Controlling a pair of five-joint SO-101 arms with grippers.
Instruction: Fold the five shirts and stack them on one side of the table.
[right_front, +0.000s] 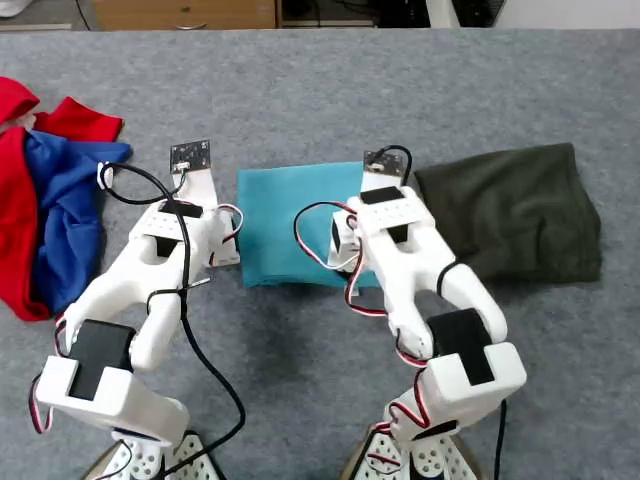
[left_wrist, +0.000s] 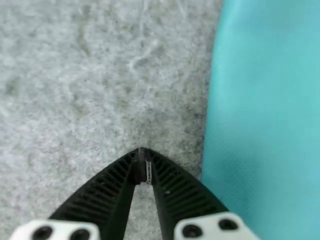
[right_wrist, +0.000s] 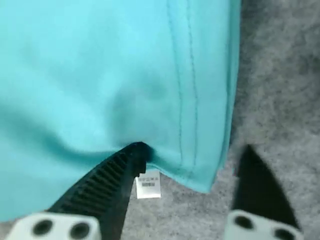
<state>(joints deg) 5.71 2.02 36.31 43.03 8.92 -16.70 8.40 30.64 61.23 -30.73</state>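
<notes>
Mid-table lies the folded teal shirt (right_front: 290, 225). Just left of it, the left gripper (left_wrist: 143, 156) is pinched together over the grey table (right_front: 300, 90). The right gripper (right_wrist: 194, 149) gapes wide at the shirt's right edge.

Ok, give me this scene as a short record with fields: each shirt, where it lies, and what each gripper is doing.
table: grey, felt-like surface
teal shirt: folded flat, mid-table, between the two arms
dark green shirt: folded, to the right of the teal one
red shirt and blue shirt: unfolded, heaped together at the left edge
left gripper: shut, over bare table just beside the teal shirt's edge
right gripper: open, at a corner of the teal shirt, near a white label
</notes>
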